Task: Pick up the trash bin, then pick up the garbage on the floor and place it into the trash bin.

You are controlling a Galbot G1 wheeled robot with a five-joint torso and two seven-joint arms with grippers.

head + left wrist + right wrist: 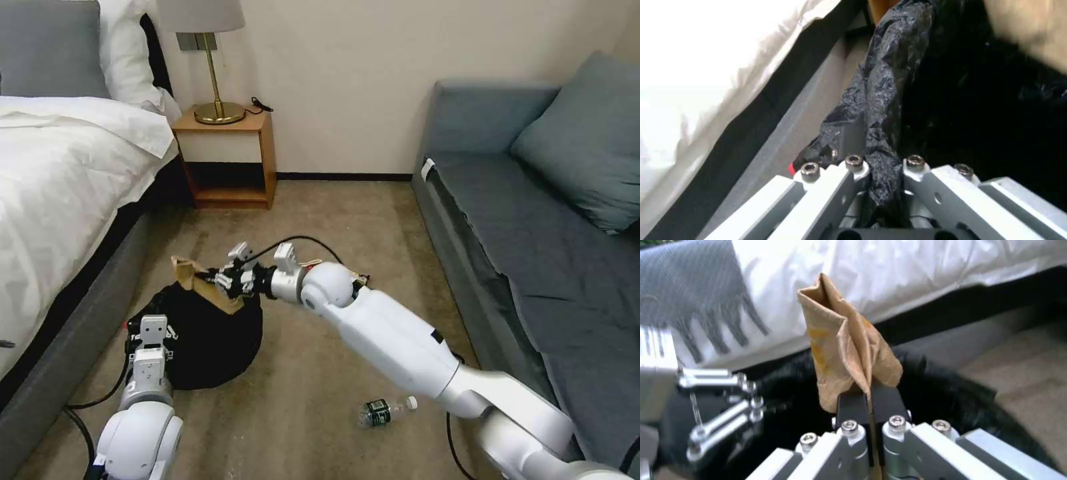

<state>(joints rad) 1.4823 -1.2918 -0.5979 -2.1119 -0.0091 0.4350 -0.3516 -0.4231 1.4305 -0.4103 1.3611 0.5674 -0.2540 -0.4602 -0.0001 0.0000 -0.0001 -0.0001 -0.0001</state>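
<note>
We hold the brown paper bag (849, 350) over the trash bin (200, 340).
Our right gripper (870, 406) pinches the paper bag above the bin's mouth; our left gripper (871, 156) clamps the black liner rim beside the bed (60, 180). Open carpet (313, 400) surrounds the plastic bottle (383, 410).

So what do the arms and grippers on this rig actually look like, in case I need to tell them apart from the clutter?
Both arms are glossy white with rounded joint housings and silver-grey wrist sections, and black cables loop alongside them. The right gripper has black finger pads on light grey metal linkage bars fastened with silver hex bolts. The left gripper has the same grey bars and bolts, and a white camera block sits on its wrist.
</note>
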